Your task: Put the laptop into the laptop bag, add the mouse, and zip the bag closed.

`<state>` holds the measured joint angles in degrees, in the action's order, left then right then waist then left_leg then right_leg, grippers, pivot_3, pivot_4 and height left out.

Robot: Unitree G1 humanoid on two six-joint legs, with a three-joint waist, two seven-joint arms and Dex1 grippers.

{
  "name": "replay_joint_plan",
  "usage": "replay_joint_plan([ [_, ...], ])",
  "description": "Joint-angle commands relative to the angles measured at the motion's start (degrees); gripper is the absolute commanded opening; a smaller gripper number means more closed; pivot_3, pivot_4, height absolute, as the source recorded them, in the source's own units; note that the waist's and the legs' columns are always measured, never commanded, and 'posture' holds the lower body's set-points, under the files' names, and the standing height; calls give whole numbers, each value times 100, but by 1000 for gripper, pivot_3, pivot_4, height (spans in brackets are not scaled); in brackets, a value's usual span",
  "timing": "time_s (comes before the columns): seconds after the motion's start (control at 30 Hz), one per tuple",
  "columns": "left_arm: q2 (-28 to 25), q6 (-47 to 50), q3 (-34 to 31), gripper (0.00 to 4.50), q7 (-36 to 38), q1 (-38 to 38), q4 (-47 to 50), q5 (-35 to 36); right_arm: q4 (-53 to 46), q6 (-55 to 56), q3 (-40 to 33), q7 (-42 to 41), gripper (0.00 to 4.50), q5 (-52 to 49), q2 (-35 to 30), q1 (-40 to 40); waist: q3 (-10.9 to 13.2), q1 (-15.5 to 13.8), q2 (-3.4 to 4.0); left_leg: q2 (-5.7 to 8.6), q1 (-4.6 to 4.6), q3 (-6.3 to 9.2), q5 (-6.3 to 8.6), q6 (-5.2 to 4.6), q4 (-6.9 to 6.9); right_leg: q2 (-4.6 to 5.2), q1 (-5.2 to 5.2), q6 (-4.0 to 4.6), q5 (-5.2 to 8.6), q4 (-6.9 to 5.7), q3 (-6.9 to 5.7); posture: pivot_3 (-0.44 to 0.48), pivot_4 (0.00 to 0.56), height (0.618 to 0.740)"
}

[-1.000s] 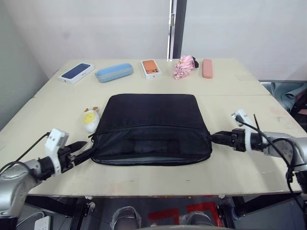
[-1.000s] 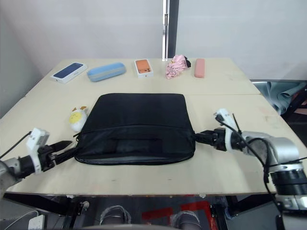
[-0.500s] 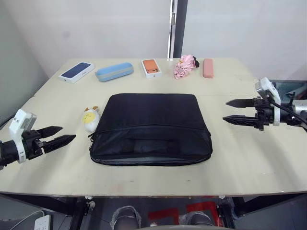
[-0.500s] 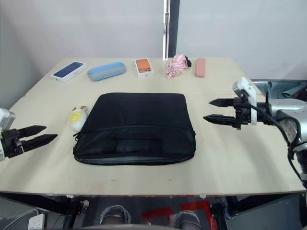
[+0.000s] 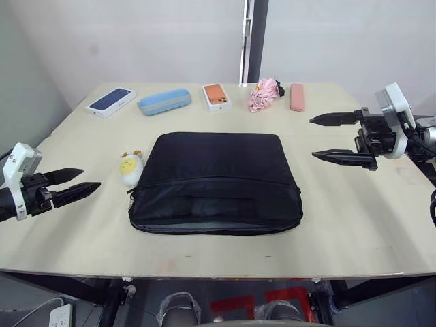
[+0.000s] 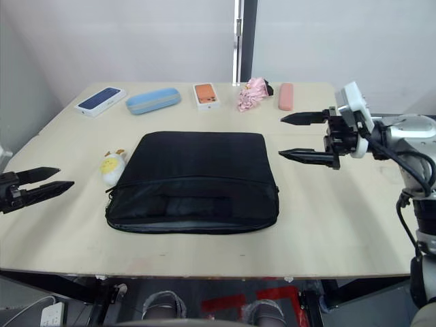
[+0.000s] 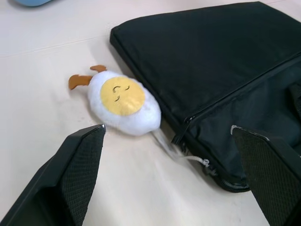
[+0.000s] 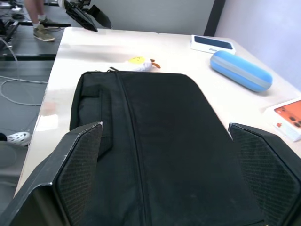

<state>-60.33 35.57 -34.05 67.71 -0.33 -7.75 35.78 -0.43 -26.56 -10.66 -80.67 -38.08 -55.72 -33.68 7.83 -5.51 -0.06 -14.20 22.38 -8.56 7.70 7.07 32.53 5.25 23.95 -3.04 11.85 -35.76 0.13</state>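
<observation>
The black laptop bag (image 5: 214,182) lies flat in the middle of the table, front pocket toward me, its zip line running across the top face. Its white-yellow egg charm (image 7: 123,101) rests on the table by the bag's left corner, tied on by a thin cord. My left gripper (image 5: 90,177) hovers open to the left of the bag, apart from it and empty. Past the bag's far right corner, my right gripper (image 5: 311,137) is raised and wide open, holding nothing. The laptop and the mouse are hidden or out of view.
Along the table's far edge lie a blue phone box (image 5: 110,102), a light-blue oval case (image 5: 163,101), an orange phone box (image 5: 216,97), a pink bundle (image 5: 264,94) and a pink case (image 5: 296,97). A person's feet (image 8: 40,21) stand beyond the table's left end.
Both grippers have let go of the bag's ends, opened and drawn away: the left outward to the left, the right up and toward the far right. The bag has stayed put.
</observation>
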Motion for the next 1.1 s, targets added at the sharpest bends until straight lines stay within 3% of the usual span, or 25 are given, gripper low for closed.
replay_joint_plan([
  [0.03, -142, -173, -60, 4500, 89, -136, -61, -57, -60, 8, -91, -4, 4475, -40, -8, -62, 0, 2, 0, 0, 0, 0, 0, 0, 0, 0, 0, 0, 0, 0, 0, 0, 150, 740],
  [0.23, -12, -256, -90, 4500, 1, -85, -115, -135, -285, -408, 26, 64, 4475, -303, 179, -155, 0, 11, -1, 0, -1, 0, 0, 0, 3, 0, 0, 1, 0, -6, 1, 0, 150, 740],
  [0.37, 89, -183, -146, 4500, -160, -48, -28, -88, -751, -741, 126, 491, 4475, -694, 728, -504, 1, 67, 1, -1, -2, -1, 0, 0, 8, -1, 7, 1, 0, -20, 4, 0, 150, 740],
  [0.53, 288, -223, -118, 4500, -411, -30, 51, -111, -1266, -962, 636, 1309, 4475, -911, 1869, -1052, 0, 67, 1, -3, -4, 4, 1, 3, 20, -2, 8, 6, 3, -40, 4, 0, 150, 740],
  [0.67, 448, -126, -141, 4500, -668, 12, 310, -71, -1233, -1007, 965, 1800, 4475, -760, 2532, -1267, -2, 36, -10, -4, 4, 12, 3, 6, 31, -2, 8, 6, 3, -42, -1, 0, 150, 740],
  [1.07, 702, 105, -322, 4500, -1133, 181, 644, 97, -753, -397, 2140, 2222, 4475, 467, 3488, -1164, -3, 61, -14, -2, 33, 40, 4, 14, 41, -1, 12, 6, 3, -42, -23, 0, 150, 740],
  [1.1, 712, 107, -300, 4500, -1163, 155, 640, 99, -669, -298, 2258, 2195, 4233, 559, 3600, -1104, -3, 62, -14, -2, 34, 40, 4, 14, 42, -1, 11, 6, 3, -40, -23, 0, 150, 740],
])
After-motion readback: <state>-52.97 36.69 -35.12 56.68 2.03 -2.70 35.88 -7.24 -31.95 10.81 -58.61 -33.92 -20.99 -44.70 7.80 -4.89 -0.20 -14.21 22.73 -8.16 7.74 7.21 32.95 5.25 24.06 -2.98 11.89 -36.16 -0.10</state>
